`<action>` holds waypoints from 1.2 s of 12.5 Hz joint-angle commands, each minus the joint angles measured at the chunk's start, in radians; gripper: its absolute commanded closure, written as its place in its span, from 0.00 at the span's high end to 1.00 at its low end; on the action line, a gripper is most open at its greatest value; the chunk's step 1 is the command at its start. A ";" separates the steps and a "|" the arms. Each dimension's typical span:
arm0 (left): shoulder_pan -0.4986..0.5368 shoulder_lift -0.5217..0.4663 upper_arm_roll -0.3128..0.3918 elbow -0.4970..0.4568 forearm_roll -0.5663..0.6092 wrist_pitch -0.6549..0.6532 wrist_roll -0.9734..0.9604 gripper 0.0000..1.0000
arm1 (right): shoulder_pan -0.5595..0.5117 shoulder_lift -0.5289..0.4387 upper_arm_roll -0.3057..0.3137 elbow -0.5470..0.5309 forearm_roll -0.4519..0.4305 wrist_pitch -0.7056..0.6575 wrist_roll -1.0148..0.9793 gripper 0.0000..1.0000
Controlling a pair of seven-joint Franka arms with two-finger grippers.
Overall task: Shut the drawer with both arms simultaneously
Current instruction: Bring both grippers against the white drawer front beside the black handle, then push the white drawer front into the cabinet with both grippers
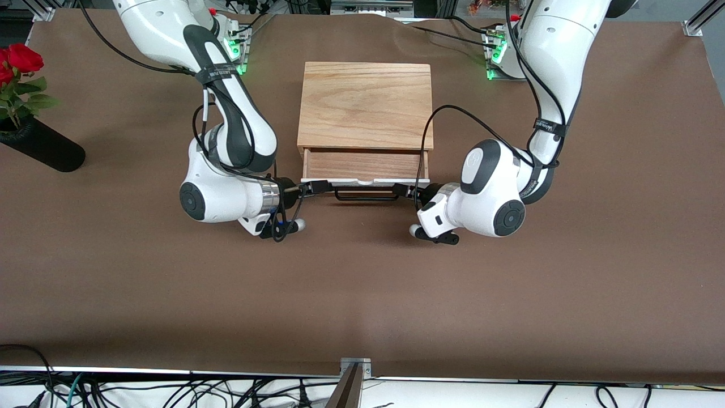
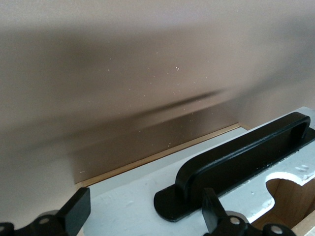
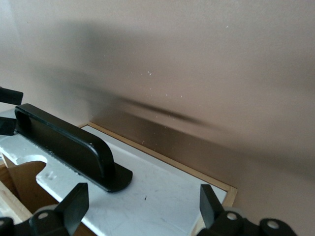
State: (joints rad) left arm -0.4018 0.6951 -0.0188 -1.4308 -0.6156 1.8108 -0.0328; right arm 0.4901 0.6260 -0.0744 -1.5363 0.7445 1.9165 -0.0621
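The drawer (image 1: pixel 364 165) stands partly pulled out of the oak-grain box (image 1: pixel 365 105), its white front panel (image 1: pixel 365 181) and black wire handle (image 1: pixel 365 195) facing the front camera. My left gripper (image 1: pixel 409 191) is open at the panel's end toward the left arm; in the left wrist view (image 2: pixel 146 210) its fingers straddle the white panel (image 2: pixel 133 206) beside the handle's foot (image 2: pixel 172 204). My right gripper (image 1: pixel 318 186) is open at the other end; in the right wrist view (image 3: pixel 142 206) its fingers span the white panel (image 3: pixel 157 189) next to the handle (image 3: pixel 64 142).
A black vase with red roses (image 1: pixel 34 133) stands toward the right arm's end of the table. The brown table (image 1: pixel 362 294) stretches bare toward the front camera. Black cables trail from both arms near the drawer front.
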 commanded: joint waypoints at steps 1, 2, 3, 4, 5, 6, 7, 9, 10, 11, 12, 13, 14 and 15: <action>-0.005 -0.003 0.010 0.004 -0.016 -0.037 0.002 1.00 | 0.015 0.008 -0.005 -0.005 0.007 -0.001 -0.008 1.00; -0.005 -0.003 0.010 0.004 -0.015 -0.054 0.002 1.00 | 0.016 0.006 -0.005 -0.010 0.007 -0.001 -0.007 1.00; -0.005 -0.002 0.010 0.004 -0.012 -0.083 0.002 1.00 | 0.016 0.008 -0.005 -0.011 0.007 0.001 -0.007 1.00; -0.005 -0.002 0.010 0.004 -0.012 -0.115 0.005 1.00 | 0.018 0.006 -0.005 -0.019 0.007 0.001 -0.007 1.00; -0.005 -0.002 0.010 0.004 -0.010 -0.132 0.005 1.00 | 0.025 0.006 -0.005 -0.024 0.007 -0.001 -0.005 1.00; -0.006 -0.002 0.010 0.004 -0.010 -0.145 0.005 1.00 | 0.028 0.003 -0.005 -0.036 0.007 -0.002 -0.004 1.00; -0.009 0.000 0.010 0.003 -0.010 -0.154 0.005 1.00 | 0.031 0.000 -0.005 -0.041 0.007 -0.007 -0.004 1.00; -0.023 0.004 0.010 0.000 -0.010 -0.159 0.004 1.00 | 0.031 -0.009 -0.005 -0.057 0.007 -0.011 -0.002 1.00; -0.031 0.006 0.010 0.000 -0.010 -0.165 0.004 1.00 | 0.031 -0.011 -0.004 -0.065 0.007 -0.017 0.001 1.00; -0.031 0.010 0.010 0.000 -0.010 -0.178 0.004 1.00 | 0.033 -0.009 -0.002 -0.068 0.007 -0.030 -0.001 1.00; -0.031 0.012 0.010 0.000 -0.010 -0.200 0.004 1.00 | 0.039 -0.011 -0.002 -0.068 0.007 -0.048 0.001 1.00; -0.029 0.014 0.010 0.000 -0.010 -0.226 0.005 1.00 | 0.041 -0.011 -0.002 -0.068 0.007 -0.066 0.001 1.00; -0.029 0.014 0.010 0.000 -0.010 -0.252 0.005 1.00 | 0.041 -0.014 -0.002 -0.068 0.007 -0.091 0.001 1.00; -0.029 0.014 0.010 0.000 -0.010 -0.280 0.005 1.00 | 0.041 -0.017 -0.002 -0.068 0.007 -0.112 0.001 1.00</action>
State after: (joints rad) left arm -0.4164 0.7091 -0.0185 -1.4285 -0.6156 1.6216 -0.0343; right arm 0.5183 0.6350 -0.0742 -1.5721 0.7446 1.8255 -0.0620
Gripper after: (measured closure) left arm 0.000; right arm 0.000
